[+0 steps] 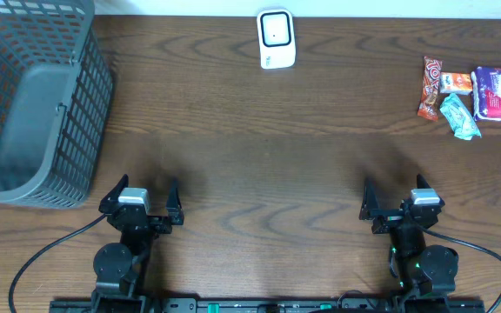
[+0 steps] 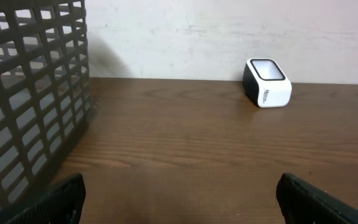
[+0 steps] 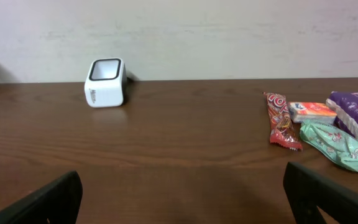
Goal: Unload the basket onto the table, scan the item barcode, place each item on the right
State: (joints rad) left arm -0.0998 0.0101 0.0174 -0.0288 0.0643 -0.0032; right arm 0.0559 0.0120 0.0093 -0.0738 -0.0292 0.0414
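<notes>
Overhead looks straight down on whole table (image 1: 250, 148). Both wrist cams sit low, face the far wall (image 2: 229, 31); all three share the scanner (image 1: 277, 39).

Dark wood table (image 1: 259, 156): grey mesh basket (image 1: 88, 104) at left edge, white scanner (image 1: 276, 39) far middle, four snack packets (image 1: 472, 94) bunched together far right.

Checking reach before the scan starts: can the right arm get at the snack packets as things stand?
Likely yes. The right gripper is open and empty, and only bare table lies between it and the snack packets at the far right edge.
</notes>
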